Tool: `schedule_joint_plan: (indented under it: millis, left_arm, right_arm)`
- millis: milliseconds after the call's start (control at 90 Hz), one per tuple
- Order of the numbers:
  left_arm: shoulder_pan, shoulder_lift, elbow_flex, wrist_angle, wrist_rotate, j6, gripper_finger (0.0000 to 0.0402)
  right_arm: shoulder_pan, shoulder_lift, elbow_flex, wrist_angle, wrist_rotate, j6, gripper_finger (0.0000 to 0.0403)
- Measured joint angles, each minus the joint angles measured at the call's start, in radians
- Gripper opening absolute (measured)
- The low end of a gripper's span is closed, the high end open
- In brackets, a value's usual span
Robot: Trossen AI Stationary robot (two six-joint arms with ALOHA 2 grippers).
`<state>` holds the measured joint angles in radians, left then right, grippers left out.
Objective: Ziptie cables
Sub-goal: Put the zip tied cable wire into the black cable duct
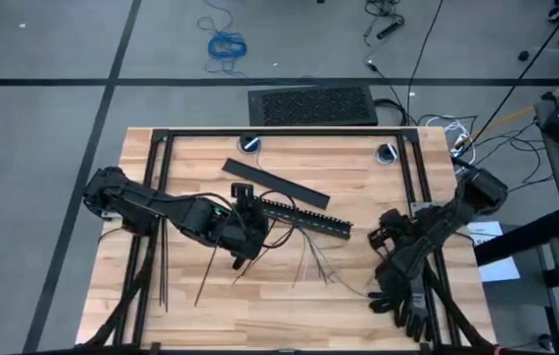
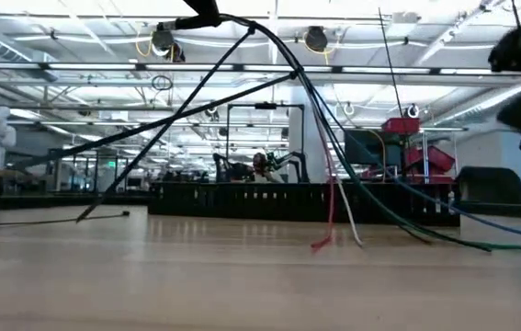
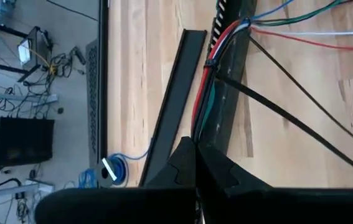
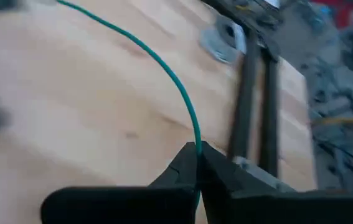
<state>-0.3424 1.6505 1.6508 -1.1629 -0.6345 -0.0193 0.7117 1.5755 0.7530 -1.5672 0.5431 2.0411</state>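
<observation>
The cables (image 3: pixel 210 74), thin red, blue, green and pale wires, run beside the black slotted bar (image 3: pixel 232 87). A black ziptie (image 3: pixel 210 62) circles them, and its tail (image 3: pixel 288 118) trails across the wood. My left gripper (image 3: pixel 195 146), at the bar's left end (image 1: pixel 242 247), is shut on the bundle. The splayed wire ends (image 1: pixel 314 261) lie on the table's middle. My right gripper (image 4: pixel 197 148), at the table's right (image 1: pixel 376 237), is shut on one green wire (image 4: pixel 164 65). Loose zipties (image 1: pixel 161 266) lie flat at the near left. My left gripper pinches the bundled end of the cables (image 3: pixel 199 127) between its two fingers, which lie along the wires. In the low view the bundle is raised there (image 2: pixel 242 28), and the wires slope down until their free ends (image 2: pixel 334 241) rest on the table. My right gripper pinches a single green wire (image 4: pixel 195 138) between its two fingertips. The wire curves away from the fingers over the wood, slack.
A flat black bar (image 1: pixel 274 182) lies slanted behind the slotted bar (image 1: pixel 304 219). A black frame (image 1: pixel 289 133) rims the table's far and side edges. A black glove (image 1: pixel 402 296) lies at the near right. Bare wood shows near the front middle.
</observation>
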Motion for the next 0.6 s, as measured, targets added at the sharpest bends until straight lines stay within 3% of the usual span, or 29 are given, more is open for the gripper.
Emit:
schedule_joint_plan:
  millis: [189, 500, 600]
  left_arm:
    - [0.000, 0.000, -0.001, 0.002, -0.001, -0.007, 0.0000]
    - [0.000, 0.000, -0.001, 0.002, 0.000, -0.028, 0.0000]
    - [0.000, 0.000, -0.001, 0.002, 0.000, -0.028, 0.0000]
  right_arm:
    - [-0.021, 0.002, 0.061, 0.043, 0.032, -0.136, 0.0020]
    - [-0.009, -0.002, 0.214, 0.023, 0.016, -0.228, 0.0173]
    - [-0.009, -0.003, 0.253, 0.096, 0.042, -0.274, 0.0211]
